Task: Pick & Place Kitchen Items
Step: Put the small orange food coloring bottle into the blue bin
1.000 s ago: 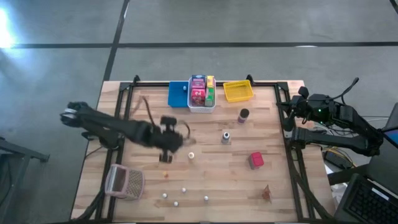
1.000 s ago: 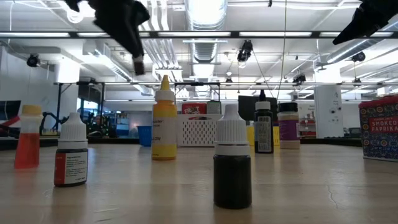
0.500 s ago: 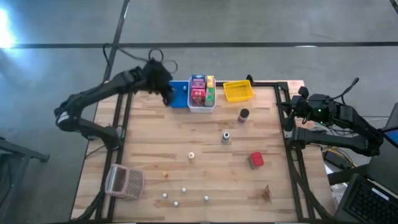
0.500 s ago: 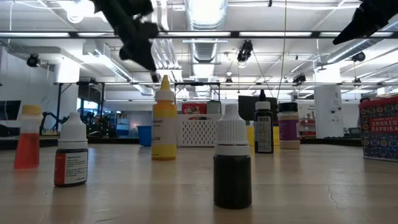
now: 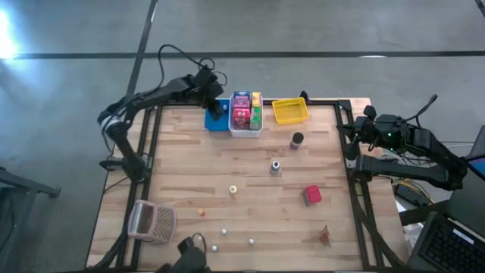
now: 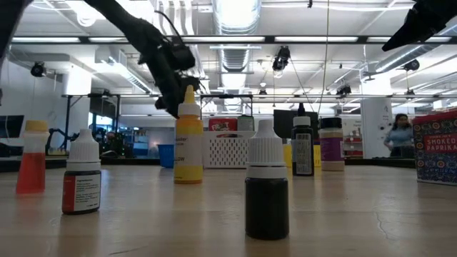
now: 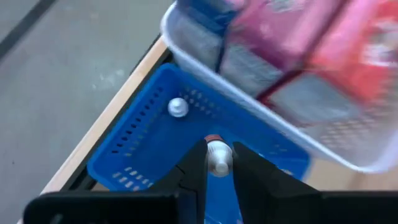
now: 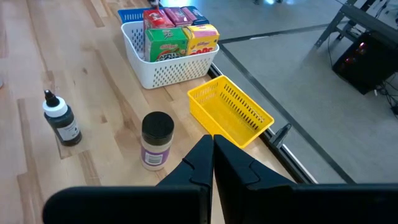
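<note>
Since 1 second ago the left arm has swung from mid-table to the far edge, and its left gripper now hangs over the blue perforated plastic bin. Largest of all is the pale wooden slatted table, with the right arm parked off its right edge; the right gripper has its fingers pressed together on nothing.

Along the far edge stand 3 bins: the blue one, a white mesh bin filled with pink, red, green and yellow food boxes, and a yellow mesh bin. A pinkish mesh basket lies at the near left corner.

On open wood sit a red paprika tin, a dark-lidded jar with a purple label and a small dark dropper bottle with a white cap.

In the left wrist view the fingers are nearly closed, pinching a small white-capped bottle above the blue bin, where another white-capped bottle rests on the floor.

Several small bottles with white and yellowish caps are scattered near the front edge.
</note>
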`<control>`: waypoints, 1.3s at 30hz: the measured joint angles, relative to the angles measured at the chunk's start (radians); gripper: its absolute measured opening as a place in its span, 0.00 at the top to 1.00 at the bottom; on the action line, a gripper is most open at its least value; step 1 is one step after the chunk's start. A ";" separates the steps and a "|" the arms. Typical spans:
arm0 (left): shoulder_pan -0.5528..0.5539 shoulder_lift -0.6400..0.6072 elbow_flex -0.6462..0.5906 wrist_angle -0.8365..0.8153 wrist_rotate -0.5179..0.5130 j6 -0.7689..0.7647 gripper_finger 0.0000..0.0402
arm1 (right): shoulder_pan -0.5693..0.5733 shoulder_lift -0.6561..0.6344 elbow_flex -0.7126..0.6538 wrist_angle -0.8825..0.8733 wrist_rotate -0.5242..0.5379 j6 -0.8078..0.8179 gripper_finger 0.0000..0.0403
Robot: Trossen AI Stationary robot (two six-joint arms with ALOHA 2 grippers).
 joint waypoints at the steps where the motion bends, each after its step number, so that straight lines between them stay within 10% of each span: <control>1: 0.005 0.020 0.010 0.000 0.000 0.000 0.84 | 0.000 0.000 0.000 0.000 0.000 0.000 0.98; 39: 0.070 0.183 0.030 0.113 -0.006 -0.012 0.84 | 0.000 0.000 0.000 0.000 0.000 0.000 0.98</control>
